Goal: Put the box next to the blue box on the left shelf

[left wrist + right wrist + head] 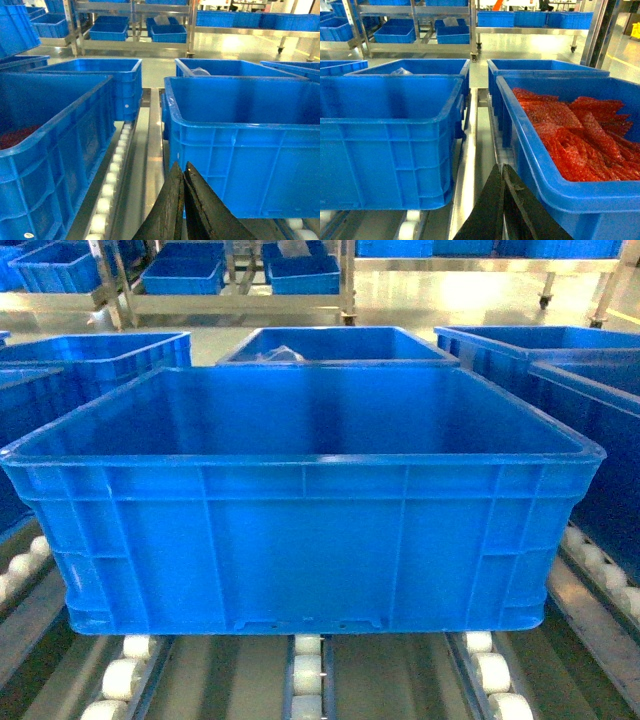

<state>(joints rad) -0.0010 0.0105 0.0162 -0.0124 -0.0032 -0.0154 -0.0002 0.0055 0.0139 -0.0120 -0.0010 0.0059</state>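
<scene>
Box [300,530] on the roller deck [390,680], filling the middle of the head view, upright, open top up, long side facing the camera, long axis running left to right. Resting on three tracks of white rollers [307,672]. Empty inside as far as visible.

Flanked by neighbouring crates on both sides: one at the left edge [20,420], one at the right [600,440], more behind [335,345]. Neither gripper visible in the head view.

Left gripper [182,172] low in the left wrist view, fingers pressed together, pinching nothing, tips just short of the box's near left corner [240,150]; contact not clear. Box ahead and to the right of it, a bare metal lane and roller track [112,175] to the left, then a crate with something red inside [45,150].

Right gripper [501,175] likewise pressed together and empty, sitting in the gap between the box [390,145] on its left and a crate [555,190] heaped with red mesh bags [575,135] on its right. Near both walls; touching or not, cannot tell.

Only the wrist views show the red contents of the side crates; only the head view shows the box's full front wall and the rollers under it. Far shelving with more blue crates [395,32] across the floor.
</scene>
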